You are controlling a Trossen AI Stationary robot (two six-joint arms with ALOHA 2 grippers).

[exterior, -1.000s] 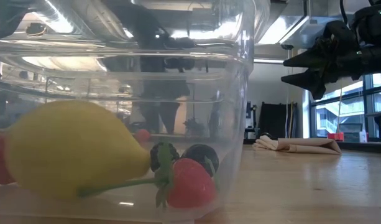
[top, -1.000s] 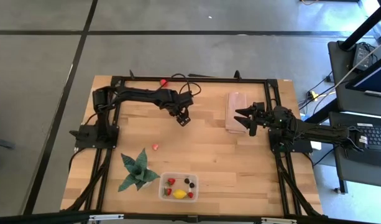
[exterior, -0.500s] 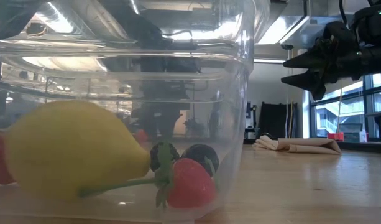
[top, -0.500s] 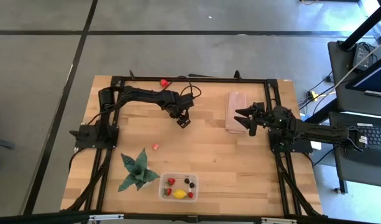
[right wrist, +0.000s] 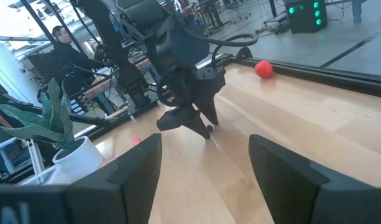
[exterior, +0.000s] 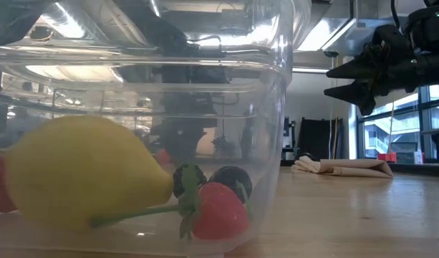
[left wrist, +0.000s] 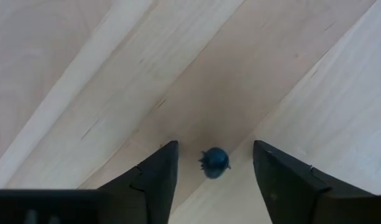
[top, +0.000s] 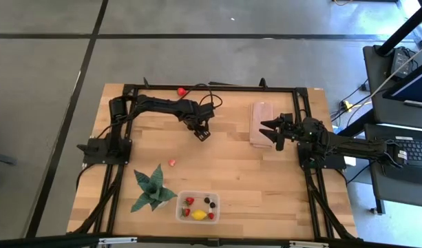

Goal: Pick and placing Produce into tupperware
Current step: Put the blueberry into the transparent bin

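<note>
A small dark berry (left wrist: 214, 162) lies on the bare wooden table (top: 266, 179), centred between the spread fingers of the left gripper (top: 203, 133), which hangs open just above it near the table's far middle. The step in hand looks like the pick: it is best done by dropping straight down so both fingertips bracket the berry evenly, then closing gently, since so small and round a piece may roll or squirt out under a lopsided squeeze. The tupperware (top: 197, 206) sits at the near edge, already holding a lemon-like piece (exterior: 83, 172), strawberries and dark berries, with the green plant (top: 151, 187) just beside it. Another small red piece (top: 172, 162) lies on the table between gripper and box, and a rounder red one (top: 181, 90) rests at the far frame rail. The carry route seems open. The right gripper (top: 274, 133) waits open over the folded cloth (top: 260, 122), well apart.
</note>
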